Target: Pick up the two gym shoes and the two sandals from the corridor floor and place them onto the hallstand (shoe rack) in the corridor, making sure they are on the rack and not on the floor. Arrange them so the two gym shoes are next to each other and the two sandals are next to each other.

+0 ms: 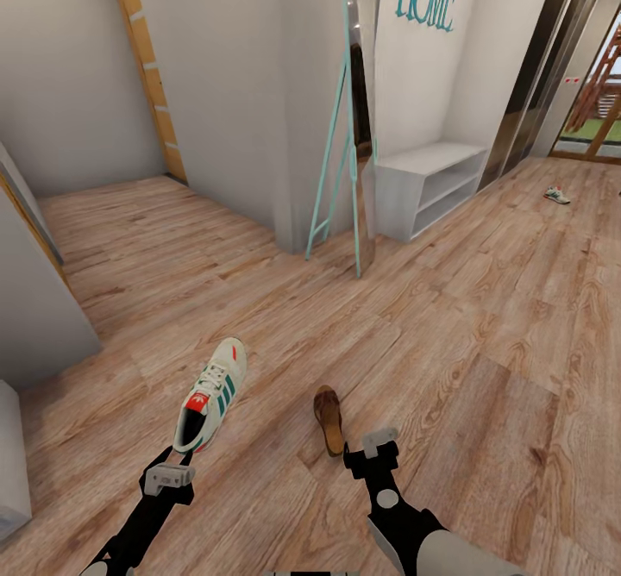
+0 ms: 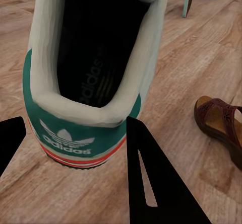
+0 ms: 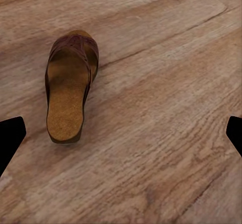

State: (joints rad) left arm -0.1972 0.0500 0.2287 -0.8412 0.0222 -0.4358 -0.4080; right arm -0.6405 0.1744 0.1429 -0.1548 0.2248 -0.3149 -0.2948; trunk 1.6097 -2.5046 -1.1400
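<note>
Left gripper (image 2: 75,153) grasps cream gym shoe (image 1: 212,393) by its heel; right gripper (image 3: 121,133) released above leather sandal (image 3: 69,90)

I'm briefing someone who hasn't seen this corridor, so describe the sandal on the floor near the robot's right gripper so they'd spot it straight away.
Start at the pale grey shoe rack against the wall, then come back down the wood floor toward the robot. Just ahead of the right gripper lies the sandal. It is slim, dark brown and open-toed with a tan footbed, unlike the bulkier white, green-striped gym shoe by the left gripper.
</note>
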